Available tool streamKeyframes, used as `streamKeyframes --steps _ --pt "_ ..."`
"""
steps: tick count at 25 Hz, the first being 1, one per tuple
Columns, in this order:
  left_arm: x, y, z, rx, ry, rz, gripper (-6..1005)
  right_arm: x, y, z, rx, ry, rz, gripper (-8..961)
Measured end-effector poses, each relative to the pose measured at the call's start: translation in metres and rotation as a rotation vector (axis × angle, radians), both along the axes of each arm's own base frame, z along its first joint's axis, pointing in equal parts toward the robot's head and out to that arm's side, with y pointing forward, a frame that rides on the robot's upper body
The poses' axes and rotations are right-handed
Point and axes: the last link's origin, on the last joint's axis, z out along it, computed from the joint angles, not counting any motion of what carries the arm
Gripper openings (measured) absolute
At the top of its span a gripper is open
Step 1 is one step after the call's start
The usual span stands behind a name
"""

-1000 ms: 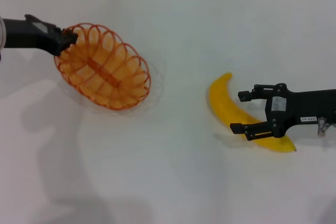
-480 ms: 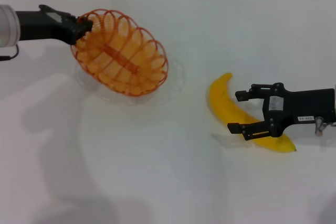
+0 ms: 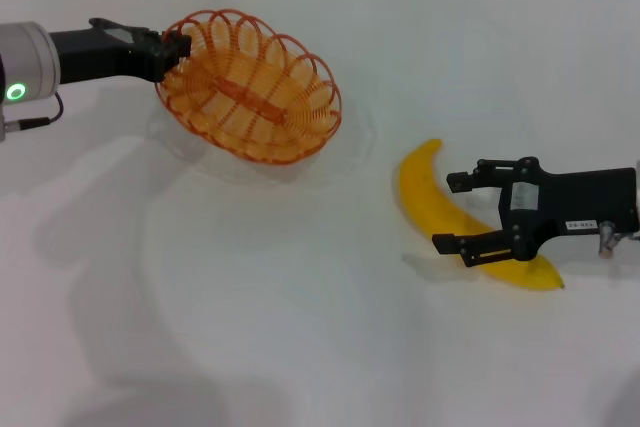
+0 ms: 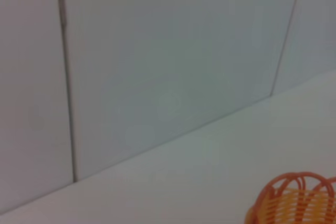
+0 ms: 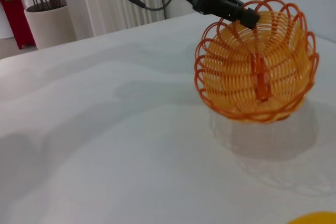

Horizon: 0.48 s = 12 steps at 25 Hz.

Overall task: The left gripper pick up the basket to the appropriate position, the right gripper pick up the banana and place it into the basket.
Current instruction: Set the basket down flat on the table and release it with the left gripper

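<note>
The left gripper [image 3: 178,47] has its jaws clamped on the loopy rim of the orange wire basket [image 3: 250,87], tilted above the smooth white tabletop [image 3: 300,327], while the right gripper [image 3: 450,213] holds its jaws apart above the curved, shiny yellow banana [image 3: 430,202].

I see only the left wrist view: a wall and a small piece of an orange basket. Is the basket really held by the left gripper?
Observer: Yes. The left gripper grips the rim of the basket at one end, and the basket hangs tilted above the table.
Operator: Where is the banana?
Observer: The banana lies on the table, to the right of the basket and apart from it.
Operator: And the right gripper?
Observer: The right gripper is at the banana, fingers open, still above it.
</note>
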Motion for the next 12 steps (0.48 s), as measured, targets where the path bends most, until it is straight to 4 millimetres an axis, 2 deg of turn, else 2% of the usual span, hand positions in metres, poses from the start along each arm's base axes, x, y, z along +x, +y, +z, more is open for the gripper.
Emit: streamKeyframes --steps 6,12 --pt "-0.010 -0.003 0.000 0.030 -0.051 0.050 117 0.000 0.000 -0.002 -0.013 -0.016 0.005 888" --pt "-0.024 -0.006 -0.009 0.046 -0.067 0.117 126 -0.002 0.003 -0.006 -0.019 -0.017 0.002 888"
